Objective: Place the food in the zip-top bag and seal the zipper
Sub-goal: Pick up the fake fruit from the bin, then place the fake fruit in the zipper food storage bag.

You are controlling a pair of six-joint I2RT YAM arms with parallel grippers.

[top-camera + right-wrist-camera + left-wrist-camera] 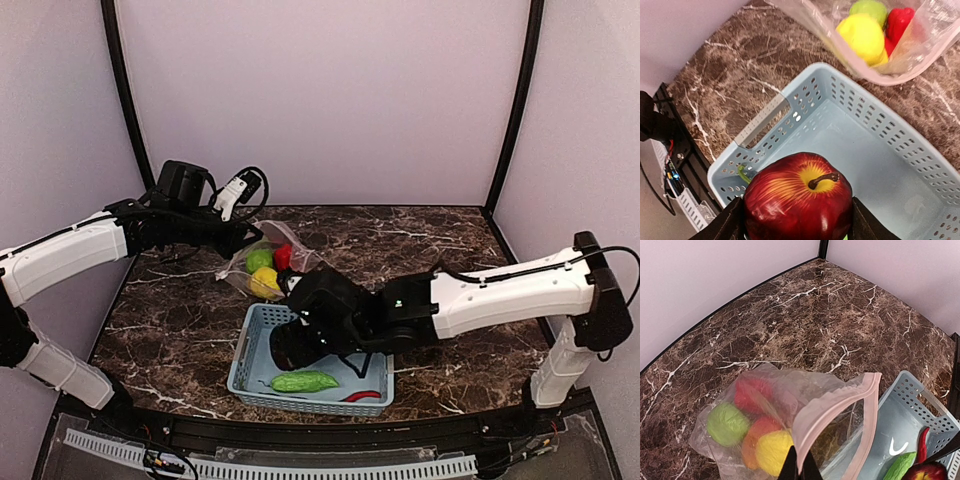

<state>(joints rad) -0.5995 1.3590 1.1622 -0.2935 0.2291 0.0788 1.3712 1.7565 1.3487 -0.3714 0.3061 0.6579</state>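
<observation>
Closest to the lens, a dark red apple (797,197) is clamped stem-up between the two fingers of the right tool (796,222), above the light blue basket (880,145). From that pose I judge it is meant for the bag (790,405), which lies on the desk (805,320) at about 11 o'clock from the basket in the top view.

The left tool (800,467) is pinched tight on the bag's upper lip, by the pink zipper strip (869,410). It holds the lip up so the mouth gapes toward the basket.

Inside the bag lie a green piece (727,424), a yellow piece (772,450), an orange piece (757,430) and a red piece (752,392). A cucumber (304,381) and a chilli (362,396) wait in the basket at 6 and 5 o'clock. The zipper is not yet sealed.
</observation>
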